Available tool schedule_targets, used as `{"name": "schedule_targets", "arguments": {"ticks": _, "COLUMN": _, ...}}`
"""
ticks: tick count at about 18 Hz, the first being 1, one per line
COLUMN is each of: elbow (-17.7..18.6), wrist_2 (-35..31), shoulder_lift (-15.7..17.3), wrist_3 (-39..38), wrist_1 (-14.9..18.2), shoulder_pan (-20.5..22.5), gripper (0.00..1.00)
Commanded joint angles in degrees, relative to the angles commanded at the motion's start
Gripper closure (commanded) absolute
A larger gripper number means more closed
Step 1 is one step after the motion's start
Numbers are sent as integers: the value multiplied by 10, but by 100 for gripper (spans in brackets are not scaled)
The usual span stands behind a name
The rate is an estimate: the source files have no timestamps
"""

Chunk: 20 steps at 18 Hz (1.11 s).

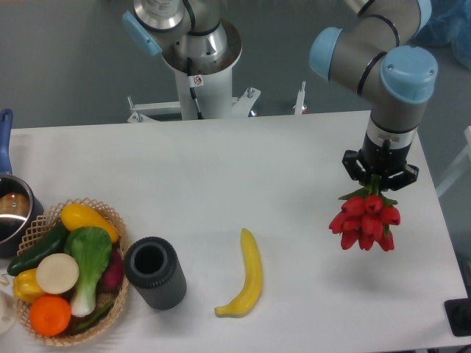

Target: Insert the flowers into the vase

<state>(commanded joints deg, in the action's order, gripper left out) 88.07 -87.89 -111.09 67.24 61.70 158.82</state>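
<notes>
The flowers [366,221], a bunch of red tulip buds with green stems, hang buds-down above the right side of the table. My gripper [380,175] is shut on their stems, just above the buds. The vase [154,272], a dark ribbed cylinder with an open round mouth, stands upright near the front left, far to the left of the flowers and beside the basket.
A yellow banana [247,276] lies between the vase and the flowers. A wicker basket [103,212] of vegetables and fruit sits at the front left. A steel pot [13,213] with a blue handle is at the left edge. The table's right edge is close to the flowers.
</notes>
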Motion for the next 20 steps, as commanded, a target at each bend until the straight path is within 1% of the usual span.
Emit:
{"name": "schedule_targets", "arguments": {"ticks": 5, "elbow": -2, "wrist_2": 3, "shoulder_lift": 1, "wrist_3": 4, "wrist_1": -1, "shoulder_pan": 0, "gripper": 100}}
{"name": "schedule_targets", "arguments": {"ticks": 7, "elbow": -2, "wrist_2": 8, "shoulder_lift": 1, "wrist_3": -3, "wrist_1": -10, "shoulder_pan": -1, "gripper": 100}}
{"name": "schedule_targets", "arguments": {"ticks": 8, "elbow": -3, "wrist_2": 24, "shoulder_lift": 3, "wrist_3": -3, "wrist_1": -18, "shoulder_pan": -3, "gripper": 100}}
{"name": "schedule_targets", "arguments": {"ticks": 9, "elbow": -4, "wrist_2": 58, "shoulder_lift": 4, "wrist_3": -4, "wrist_1": -25, "shoulder_pan": -3, "gripper": 100}}
{"name": "schedule_targets", "arguments": {"ticks": 11, "elbow": 0, "wrist_2": 148, "shoulder_lift": 25, "wrist_3": -8, "wrist_1": -34, "shoulder_pan": 3, "gripper": 100}}
{"name": "schedule_targets", "arguments": {"ticks": 13, "elbow": 2, "wrist_2": 234, "shoulder_lift": 38, "wrist_3": -20, "wrist_1": -34, "shoulder_pan": 4, "gripper": 100}}
{"name": "schedule_targets", "arguments": {"ticks": 15, "elbow": 10, "wrist_2": 292, "shoulder_lift": 49, "wrist_3": -36, "wrist_1": -40, "shoulder_pan": 4, "gripper": 100}}
{"name": "schedule_targets", "arguments": {"ticks": 17, "elbow": 25, "wrist_2": 359, "shoulder_lift": 57, "wrist_3": -38, "wrist_1": -72, "shoulder_pan": 2, "gripper": 100}}
{"name": "schedule_targets", "arguments": {"ticks": 19, "elbow": 52, "wrist_2": 424, "shoulder_lift": 70, "wrist_3": -37, "wrist_1": -99, "shoulder_pan": -3, "gripper": 100}}
{"name": "schedule_targets", "arguments": {"ticks": 20, "elbow": 66, "wrist_2": 443, "shoulder_lift": 77, "wrist_3": -38, "wrist_1": -111, "shoulder_pan": -4, "gripper": 100}}
